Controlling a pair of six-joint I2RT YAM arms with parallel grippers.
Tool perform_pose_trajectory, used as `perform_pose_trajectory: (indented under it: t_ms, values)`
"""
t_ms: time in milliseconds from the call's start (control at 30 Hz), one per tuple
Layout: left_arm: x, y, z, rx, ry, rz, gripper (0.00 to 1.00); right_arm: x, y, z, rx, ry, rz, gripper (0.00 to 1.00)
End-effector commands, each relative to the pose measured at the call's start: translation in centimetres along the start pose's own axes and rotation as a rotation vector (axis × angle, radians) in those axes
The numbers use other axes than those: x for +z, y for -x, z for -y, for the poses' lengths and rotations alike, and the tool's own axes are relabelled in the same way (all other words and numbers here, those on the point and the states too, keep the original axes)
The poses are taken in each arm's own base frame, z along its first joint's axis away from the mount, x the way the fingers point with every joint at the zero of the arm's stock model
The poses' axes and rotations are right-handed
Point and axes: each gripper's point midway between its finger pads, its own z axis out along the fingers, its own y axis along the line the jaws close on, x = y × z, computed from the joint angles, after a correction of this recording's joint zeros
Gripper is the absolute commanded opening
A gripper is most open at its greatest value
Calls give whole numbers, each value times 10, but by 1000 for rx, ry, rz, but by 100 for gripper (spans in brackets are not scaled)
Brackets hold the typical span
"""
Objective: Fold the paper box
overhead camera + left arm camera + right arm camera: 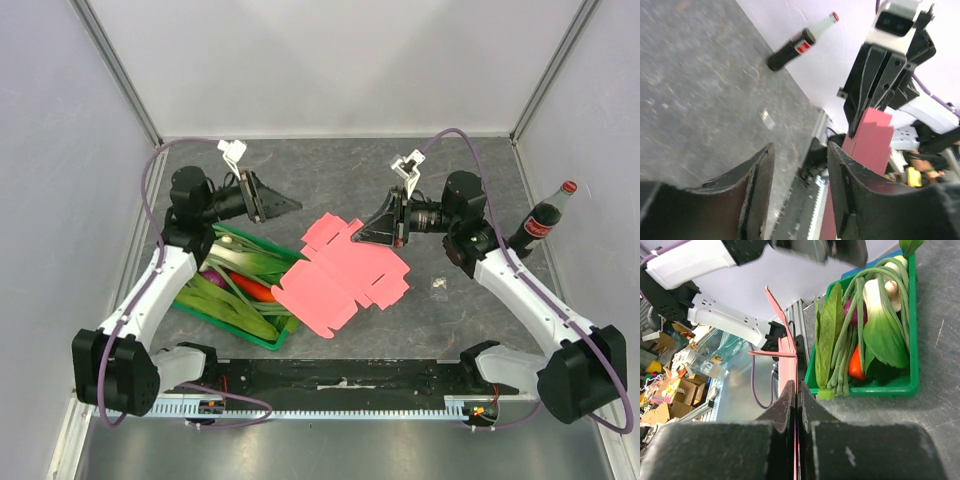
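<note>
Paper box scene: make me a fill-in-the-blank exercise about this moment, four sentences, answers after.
The right end effector is shut on the paper box, whose colour is ____.
The left end effector stands open and holds ____.
The crate of vegetables is coloured ____.
The bottle has a ____ cap.
Missing words: pink; nothing; green; red.

Bare table [330, 175] along the upper middle of the top view, room to pass. Green crate [262, 343] fills lower left, pink paper box [335, 285] spreads over centre right beside it. 1 bottle [543, 220] stands at right edge.
</note>
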Motion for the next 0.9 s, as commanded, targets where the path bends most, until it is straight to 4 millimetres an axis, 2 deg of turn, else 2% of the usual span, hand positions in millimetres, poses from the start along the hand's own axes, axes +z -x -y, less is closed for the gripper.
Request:
perform_pose_trajectory:
  t_ms: [0,33,100,233,400,600,767,867]
  values:
    - [-5,-24,20,-67,-111,-24,49,-6,26,-30,-96,62,57,0]
    - [-8,-35,19,-74,-129,-38,40,-6,30,-32,-101,63,62,0]
    - [-10,-46,37,-40,-214,-77,37,-6,32,-30,-98,64,60,0]
    - [-15,-54,54,-3,-292,-95,32,-4,31,-25,-90,62,50,0]
    - [-20,-62,68,24,-347,-129,31,-4,30,-21,-90,47,50,0]
    - [-15,-70,76,34,-377,-168,31,-4,32,-21,-90,43,58,0]
    - [-11,-78,77,50,-378,-189,30,-3,33,-19,-78,38,66,0]
    - [-10,-82,74,37,-366,-198,33,-2,34,-18,-77,43,76,0]
